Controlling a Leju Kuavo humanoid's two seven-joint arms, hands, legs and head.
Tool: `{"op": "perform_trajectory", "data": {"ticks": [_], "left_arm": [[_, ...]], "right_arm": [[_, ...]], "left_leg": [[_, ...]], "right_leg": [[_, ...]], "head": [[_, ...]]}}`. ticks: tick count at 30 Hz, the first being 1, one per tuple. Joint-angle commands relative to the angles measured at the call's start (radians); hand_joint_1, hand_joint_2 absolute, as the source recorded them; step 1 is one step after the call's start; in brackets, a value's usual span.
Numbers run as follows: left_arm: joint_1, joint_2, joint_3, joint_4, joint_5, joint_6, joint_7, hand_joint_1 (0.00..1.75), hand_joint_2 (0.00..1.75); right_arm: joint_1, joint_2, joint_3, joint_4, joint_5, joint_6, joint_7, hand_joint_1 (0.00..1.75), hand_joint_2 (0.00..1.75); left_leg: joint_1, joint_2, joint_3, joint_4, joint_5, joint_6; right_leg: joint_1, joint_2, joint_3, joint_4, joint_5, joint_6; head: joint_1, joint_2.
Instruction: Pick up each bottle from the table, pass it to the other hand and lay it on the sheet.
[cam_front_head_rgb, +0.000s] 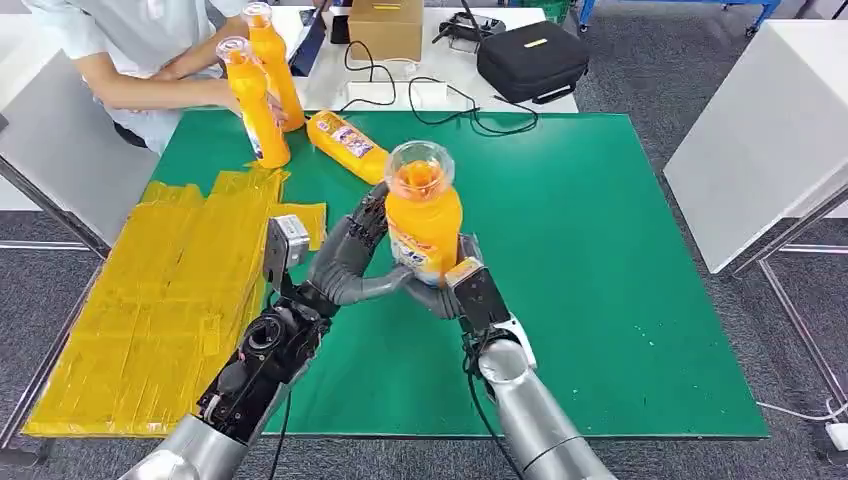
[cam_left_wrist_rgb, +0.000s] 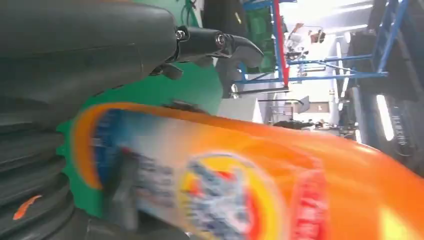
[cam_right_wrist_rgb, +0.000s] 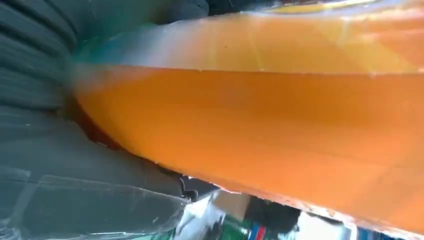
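Note:
An orange bottle (cam_front_head_rgb: 424, 215) with a clear cap stands upright in the air over the middle of the green table (cam_front_head_rgb: 600, 250), between both hands. My right hand (cam_front_head_rgb: 458, 290) grips its lower part from the right. My left hand (cam_front_head_rgb: 350, 255) is open beside it on the left, fingers behind it and thumb under the label. The left wrist view has the bottle (cam_left_wrist_rgb: 260, 185) clear of the palm, with one finger (cam_left_wrist_rgb: 235, 45) standing off it. The bottle (cam_right_wrist_rgb: 260, 125) lies tight against the right palm. The yellow sheet (cam_front_head_rgb: 170, 300) covers the table's left side.
Another orange bottle (cam_front_head_rgb: 347, 146) lies on the table's far side. A person seated at the far left holds two upright bottles (cam_front_head_rgb: 256, 105). Behind the table stand a cardboard box (cam_front_head_rgb: 385, 28), a black case (cam_front_head_rgb: 532, 60) and cables. A white table (cam_front_head_rgb: 760, 120) is on the right.

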Motion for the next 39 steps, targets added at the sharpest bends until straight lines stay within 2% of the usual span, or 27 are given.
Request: {"op": "perform_trajectory", "data": {"ticks": [1, 9, 13, 17, 24, 25, 26, 34, 35, 36, 37, 39], "left_arm": [[-0.016, 0.026, 0.010, -0.017, 0.003, 0.014, -0.003, 0.00, 1.75], [-0.003, 0.023, 0.015, -0.062, 0.010, 0.004, -0.010, 0.00, 1.75], [0.006, 0.020, -0.005, -0.090, 0.011, -0.004, -0.010, 0.00, 1.75], [0.005, 0.016, -0.024, -0.085, 0.010, -0.005, -0.009, 0.00, 1.75], [0.004, 0.012, -0.039, -0.084, 0.012, -0.010, -0.012, 0.00, 1.75], [0.005, 0.011, -0.046, -0.087, 0.012, -0.014, -0.013, 0.00, 1.75], [0.007, 0.007, -0.049, -0.086, 0.012, -0.012, -0.013, 0.00, 1.75], [0.005, 0.006, -0.057, -0.085, 0.011, -0.013, -0.014, 0.00, 1.75], [0.003, 0.003, -0.065, -0.081, 0.009, -0.014, -0.016, 0.21, 1.75], [0.002, 0.002, -0.068, -0.079, 0.008, -0.015, -0.017, 1.43, 1.75], [-0.001, -0.001, -0.077, -0.069, 0.008, -0.017, -0.017, 1.71, 1.75], [-0.008, -0.005, -0.087, -0.050, 0.007, -0.018, -0.017, 1.75, 1.75]], "right_arm": [[-0.071, 0.022, 0.165, 0.212, 0.031, -0.009, -0.010, 1.75, 1.75], [-0.096, 0.038, 0.216, 0.286, 0.059, -0.016, 0.010, 1.75, 1.75], [-0.096, 0.041, 0.254, 0.282, 0.123, -0.078, 0.011, 1.75, 1.75], [-0.091, 0.040, 0.256, 0.273, 0.113, -0.067, 0.021, 1.75, 1.75], [-0.091, 0.039, 0.249, 0.274, 0.103, -0.061, 0.031, 1.75, 1.75], [-0.091, 0.039, 0.249, 0.273, 0.104, -0.064, 0.030, 1.75, 1.75], [-0.090, 0.039, 0.250, 0.272, 0.106, -0.065, 0.028, 1.75, 1.75], [-0.088, 0.038, 0.253, 0.268, 0.112, -0.071, 0.028, 1.75, 1.75], [-0.086, 0.038, 0.253, 0.265, 0.113, -0.069, 0.029, 1.75, 1.75], [-0.086, 0.038, 0.252, 0.264, 0.113, -0.068, 0.030, 1.75, 1.75], [-0.085, 0.037, 0.252, 0.262, 0.115, -0.068, 0.031, 1.75, 1.75], [-0.084, 0.037, 0.250, 0.262, 0.115, -0.066, 0.032, 1.75, 1.75]], "left_leg": [[0.000, 0.004, 0.006, 0.000, -0.003, 0.001], [0.000, 0.002, 0.005, 0.000, -0.003, 0.001], [0.000, 0.001, 0.003, 0.000, -0.002, 0.001], [0.000, 0.000, 0.006, 0.000, -0.003, 0.001], [0.000, -0.001, 0.002, 0.000, -0.001, 0.001], [0.000, -0.001, 0.008, 0.001, -0.004, 0.001], [0.000, -0.001, 0.002, 0.000, -0.001, 0.001], [0.000, -0.002, 0.004, 0.000, -0.002, 0.001], [0.000, -0.002, 0.003, 0.000, -0.001, 0.001], [0.000, -0.001, 0.002, 0.000, -0.001, 0.001], [0.000, -0.002, 0.004, 0.000, -0.002, 0.001], [0.000, -0.002, 0.001, 0.000, -0.001, 0.001]], "right_leg": [[0.001, 0.002, 0.005, -0.001, -0.002, -0.003], [0.001, 0.000, 0.005, 0.000, -0.002, -0.003], [0.001, -0.001, 0.003, 0.000, -0.002, -0.002], [0.001, -0.002, 0.006, 0.000, -0.004, -0.004], [0.001, -0.002, 0.001, 0.000, -0.001, -0.002], [0.002, -0.004, 0.008, 0.000, -0.005, -0.005], [0.001, -0.002, 0.002, 0.000, -0.002, -0.002], [0.001, -0.003, 0.003, 0.000, -0.003, -0.003], [0.001, -0.003, 0.002, 0.000, -0.002, -0.002], [0.001, -0.003, 0.001, 0.000, -0.002, -0.002], [0.001, -0.004, 0.004, 0.000, -0.003, -0.003], [0.001, -0.003, 0.001, -0.001, -0.001, -0.002]], "head": [[0.000, 0.000], [0.000, 0.000], [0.000, 0.000], [0.000, 0.000], [0.000, 0.000], [0.000, 0.000], [0.000, 0.000], [0.000, 0.000], [0.000, 0.000], [0.000, 0.000], [0.000, 0.000], [0.000, 0.000]]}}
